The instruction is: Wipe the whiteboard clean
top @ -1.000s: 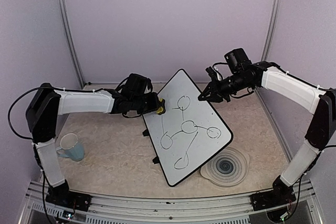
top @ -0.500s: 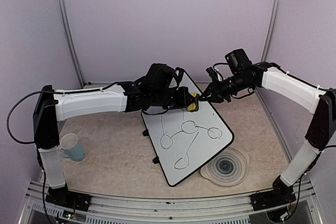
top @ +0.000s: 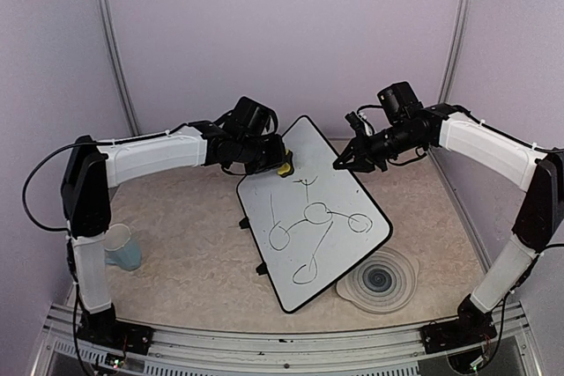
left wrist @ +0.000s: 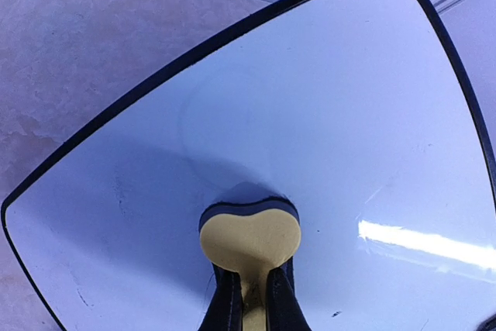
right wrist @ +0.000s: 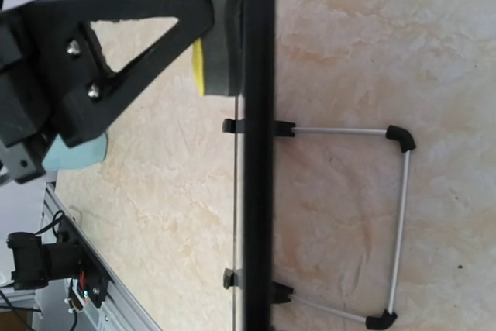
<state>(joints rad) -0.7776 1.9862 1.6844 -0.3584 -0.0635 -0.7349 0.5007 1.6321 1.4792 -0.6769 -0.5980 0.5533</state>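
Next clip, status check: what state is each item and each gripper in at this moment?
whiteboard: propped at a tilt, far end wiped, loops and lines left across the rest.
eraser: gripped, pressed flat on the whiteboard's far end.
left gripper: shut on the eraser.
right gripper: shut on the whiteboard's far right edge.
cup: upright on the table.
plate: flat on the table, by the whiteboard's near corner.

No word, label, brand name or number could be read in any of the views. The whiteboard (top: 344, 184) carried only black marker loops and lines (top: 315, 212), which formed no letters or digits. Nothing else in the scene showed legible print.
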